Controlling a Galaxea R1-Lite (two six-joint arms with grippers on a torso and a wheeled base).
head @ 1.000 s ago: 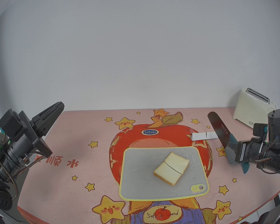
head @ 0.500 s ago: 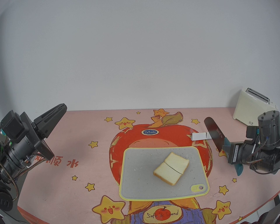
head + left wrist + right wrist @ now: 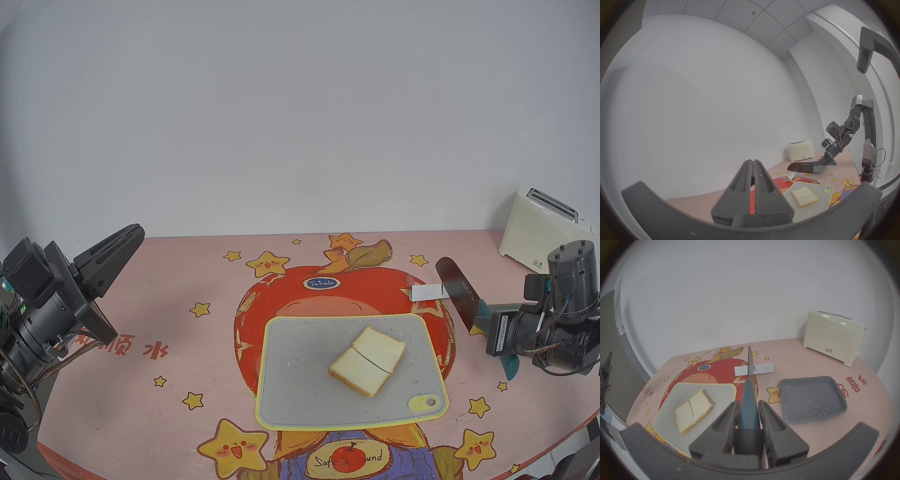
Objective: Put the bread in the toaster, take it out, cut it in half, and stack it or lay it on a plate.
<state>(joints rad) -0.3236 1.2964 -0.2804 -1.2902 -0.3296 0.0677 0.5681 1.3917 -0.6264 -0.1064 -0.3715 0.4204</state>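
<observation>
Bread (image 3: 367, 361), halved, on grey cutting board (image 3: 300, 375); right gripper (image 3: 748, 406) pinching teal-handled knife (image 3: 459, 290) above white strip (image 3: 430, 292), between board and grey tray (image 3: 812, 399); toaster (image 3: 542, 230) beyond; left gripper (image 3: 752, 165) pressed together, empty

Bread halves (image 3: 367, 361) on cutting board (image 3: 294, 369); toaster (image 3: 542, 230) behind, far right.

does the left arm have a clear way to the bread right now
Probably yes: the left gripper is shut and empty, nothing stands between it and the bread on the board, and the right gripper holds the knife off to the other side.
</observation>
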